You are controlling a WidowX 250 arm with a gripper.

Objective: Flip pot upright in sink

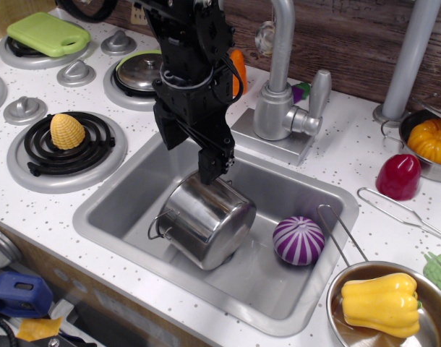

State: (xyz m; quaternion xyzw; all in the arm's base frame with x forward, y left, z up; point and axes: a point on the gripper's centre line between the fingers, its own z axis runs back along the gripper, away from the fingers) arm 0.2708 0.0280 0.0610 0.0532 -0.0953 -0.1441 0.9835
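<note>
The pot (206,220) is a shiny steel cylinder lying tilted in the left half of the grey sink (119,195), its base up and to the right, with a wire loop handle at its lower left. My black gripper (212,168) comes down from above and touches the pot's upper edge. Its fingers are spread open, not closed on the pot's rim or base edge, but the contact is partly hidden by the arm.
A purple striped ball (298,240) lies in the sink to the right of the pot. A faucet (282,101) stands behind the sink. A pan with a yellow pepper (380,303) overlaps the right rim. Burners (65,144) sit to the left.
</note>
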